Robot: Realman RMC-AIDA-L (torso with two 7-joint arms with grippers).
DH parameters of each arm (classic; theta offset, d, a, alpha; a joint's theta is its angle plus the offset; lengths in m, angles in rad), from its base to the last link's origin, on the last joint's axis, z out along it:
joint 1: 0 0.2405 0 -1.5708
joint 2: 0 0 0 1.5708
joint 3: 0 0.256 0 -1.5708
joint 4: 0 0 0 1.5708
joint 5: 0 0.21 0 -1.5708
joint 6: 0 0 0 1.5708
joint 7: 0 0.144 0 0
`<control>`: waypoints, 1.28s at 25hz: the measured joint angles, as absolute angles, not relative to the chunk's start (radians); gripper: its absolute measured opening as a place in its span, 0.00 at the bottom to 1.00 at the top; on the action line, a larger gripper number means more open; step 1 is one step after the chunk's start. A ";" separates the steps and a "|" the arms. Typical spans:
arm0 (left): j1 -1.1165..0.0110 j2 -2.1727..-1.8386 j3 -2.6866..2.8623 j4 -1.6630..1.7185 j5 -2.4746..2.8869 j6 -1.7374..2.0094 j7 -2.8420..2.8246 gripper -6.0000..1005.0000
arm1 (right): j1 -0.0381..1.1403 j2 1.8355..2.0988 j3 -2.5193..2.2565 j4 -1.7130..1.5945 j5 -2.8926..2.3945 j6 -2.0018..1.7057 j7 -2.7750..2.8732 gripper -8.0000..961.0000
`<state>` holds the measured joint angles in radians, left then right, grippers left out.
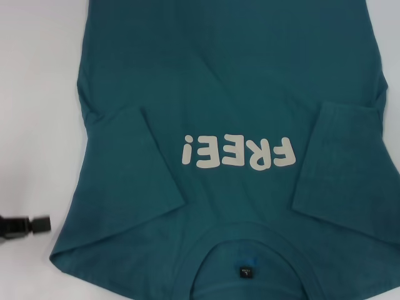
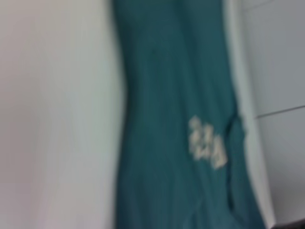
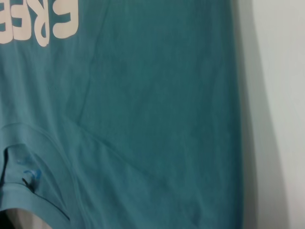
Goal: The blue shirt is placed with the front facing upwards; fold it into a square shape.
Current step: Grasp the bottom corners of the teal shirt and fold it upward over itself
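The blue shirt (image 1: 231, 81) lies flat on the white table, front up, with its collar (image 1: 250, 253) toward me and the hem at the far side. Pale "FREE!" lettering (image 1: 239, 152) crosses the chest and a small black neck tag (image 1: 245, 272) shows inside the collar. Both short sleeves (image 1: 125, 169) (image 1: 350, 162) lie folded inward over the front. My left gripper (image 1: 25, 226) is held above the table just off the shirt's near left corner, touching no cloth. The right wrist view looks closely at the shirt (image 3: 157, 95) by its collar (image 3: 28, 157). My right gripper does not show.
White table (image 1: 31, 94) borders the shirt on the left and shows as a narrow strip at the far right (image 1: 390, 62). The left wrist view shows the shirt (image 2: 171, 119) lengthwise with bare table (image 2: 52, 114) beside it and pale panels (image 2: 281, 71) beyond.
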<state>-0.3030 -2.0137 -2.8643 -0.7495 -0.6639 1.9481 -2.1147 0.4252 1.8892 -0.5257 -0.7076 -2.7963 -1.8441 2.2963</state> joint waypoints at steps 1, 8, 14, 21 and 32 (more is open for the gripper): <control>-0.301 -2.014 -2.872 -0.742 -0.689 1.948 -2.088 0.05 | 0.425 1.890 -0.525 -0.708 -2.796 -1.844 2.296 0.03; -0.314 -2.026 -2.823 -0.716 -0.745 1.943 -2.014 0.08 | 0.430 1.890 -0.526 -0.706 -2.796 -1.842 2.296 0.03; -0.331 -2.007 -2.808 -0.675 -0.745 1.950 -2.036 0.29 | 0.431 1.890 -0.525 -0.707 -2.796 -1.843 2.296 0.03; -0.336 -1.977 -2.780 -0.652 -0.722 1.935 -2.137 0.70 | 0.433 1.890 -0.525 -0.709 -2.796 -1.848 2.296 0.03; -0.314 -1.957 -2.806 -0.664 -0.673 1.926 -2.348 0.91 | 0.434 1.890 -0.525 -0.705 -2.796 -1.839 2.286 0.03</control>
